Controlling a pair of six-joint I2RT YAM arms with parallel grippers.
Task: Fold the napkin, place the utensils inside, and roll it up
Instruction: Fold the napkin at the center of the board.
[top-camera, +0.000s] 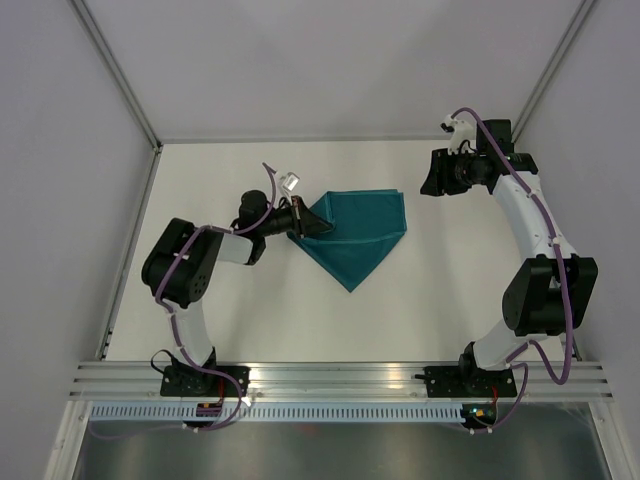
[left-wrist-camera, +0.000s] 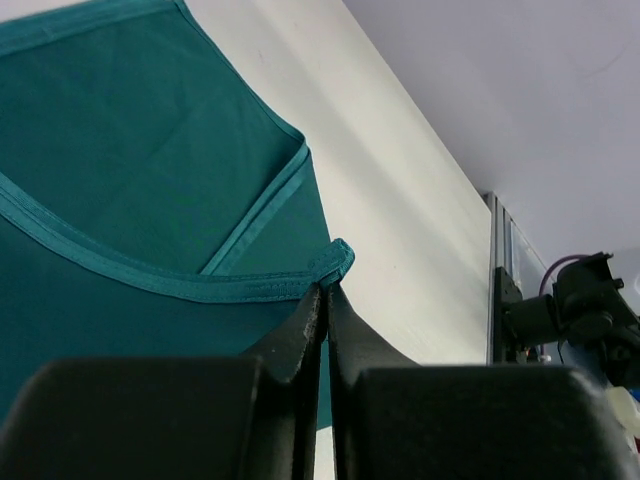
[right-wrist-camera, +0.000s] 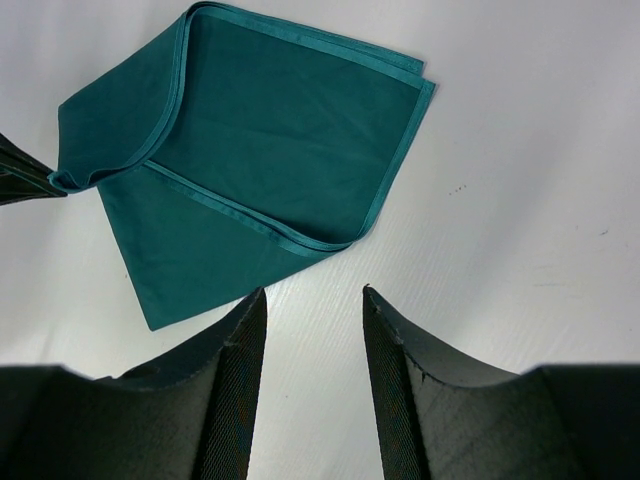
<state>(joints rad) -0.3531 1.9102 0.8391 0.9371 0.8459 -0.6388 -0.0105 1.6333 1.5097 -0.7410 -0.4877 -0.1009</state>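
Observation:
The teal napkin (top-camera: 358, 233) lies on the white table, partly folded over itself, one corner pointing toward the near edge. My left gripper (top-camera: 303, 224) is shut on the napkin's left corner; in the left wrist view the hem (left-wrist-camera: 335, 262) is pinched between the closed fingertips (left-wrist-camera: 327, 290). My right gripper (top-camera: 432, 176) is open and empty, held above the table to the right of the napkin; its wrist view shows the napkin (right-wrist-camera: 250, 150) ahead of the spread fingers (right-wrist-camera: 313, 292). The knife is not in view.
White table (top-camera: 250, 310) with grey walls on three sides. A metal rail (top-camera: 340, 378) runs along the near edge at the arm bases. The right arm's base shows in the left wrist view (left-wrist-camera: 570, 310).

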